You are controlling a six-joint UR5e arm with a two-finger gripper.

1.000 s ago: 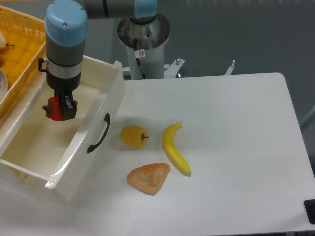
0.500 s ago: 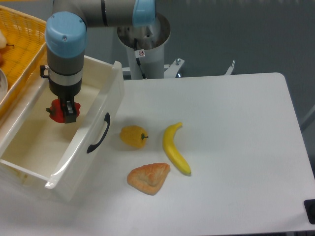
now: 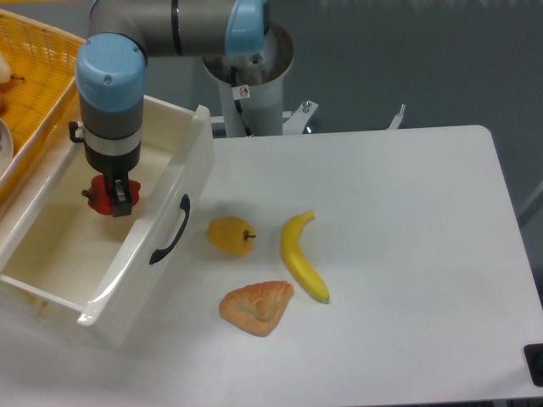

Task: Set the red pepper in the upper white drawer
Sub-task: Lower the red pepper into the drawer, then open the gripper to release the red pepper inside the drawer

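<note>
The red pepper (image 3: 101, 197) is held inside the upper white drawer (image 3: 188, 166), near the middle of its cavity. My gripper (image 3: 113, 197) reaches straight down into the drawer and is shut on the pepper; one dark finger crosses the pepper's right side. I cannot tell whether the pepper touches the drawer floor. The drawer stands pulled out at the table's left, its curved black handle (image 3: 170, 231) facing the table's middle.
A yellow pepper (image 3: 230, 235), a banana (image 3: 302, 258) and a croissant (image 3: 256, 306) lie on the white table right of the drawer. A yellow woven basket (image 3: 30, 76) sits at the upper left behind the drawer. The robot base (image 3: 249, 76) stands at the table's back edge.
The gripper has moved slightly down and deeper into the drawer, carrying the red pepper with it. The other items have not moved.
</note>
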